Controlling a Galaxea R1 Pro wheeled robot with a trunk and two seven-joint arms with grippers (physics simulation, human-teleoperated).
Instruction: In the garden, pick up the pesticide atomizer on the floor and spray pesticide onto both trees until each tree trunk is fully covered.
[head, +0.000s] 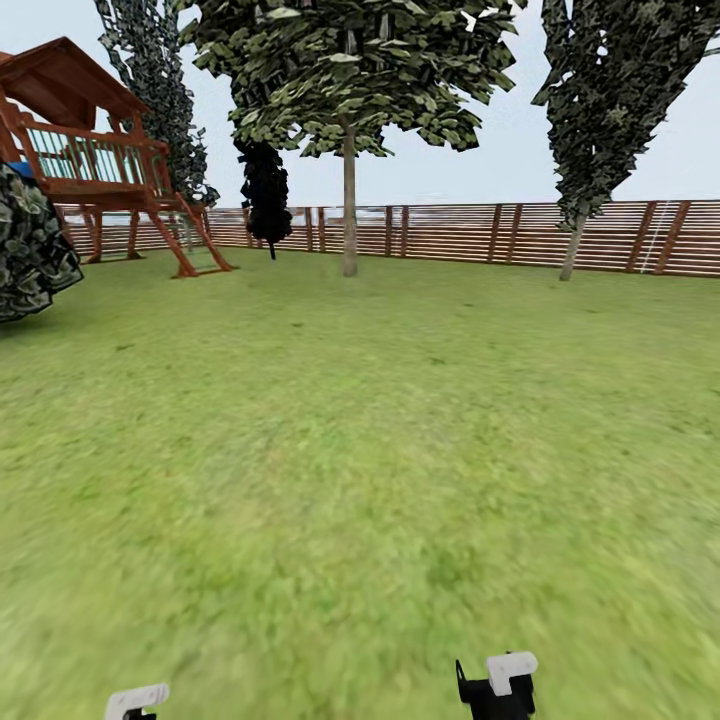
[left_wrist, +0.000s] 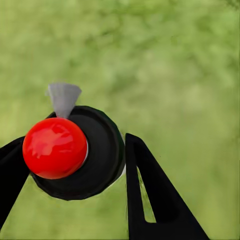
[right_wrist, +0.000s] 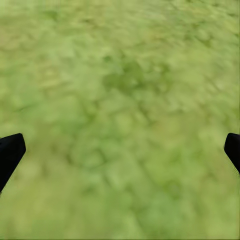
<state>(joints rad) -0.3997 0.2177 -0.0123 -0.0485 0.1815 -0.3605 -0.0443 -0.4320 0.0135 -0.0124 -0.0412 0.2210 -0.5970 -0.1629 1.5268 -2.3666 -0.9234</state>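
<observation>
Since your left gripper (left_wrist: 70, 165) is already clenched on the atomizer (left_wrist: 75, 155), a glossy red ball over a round black cap with a grey nozzle, I'd say pickup is done and you're at the approach stage. Going left to right: a wooden playhouse (head: 90, 150) at 10 o'clock, then the tree (head: 340, 70) with its straight, pale trunk (head: 349, 200) at 12 o'clock by the slatted fence (head: 480, 235), well apart from you. Right gripper (right_wrist: 120, 150) hangs released over blotchy grass (head: 360, 450). Next you'd roll closer, then aim.
</observation>
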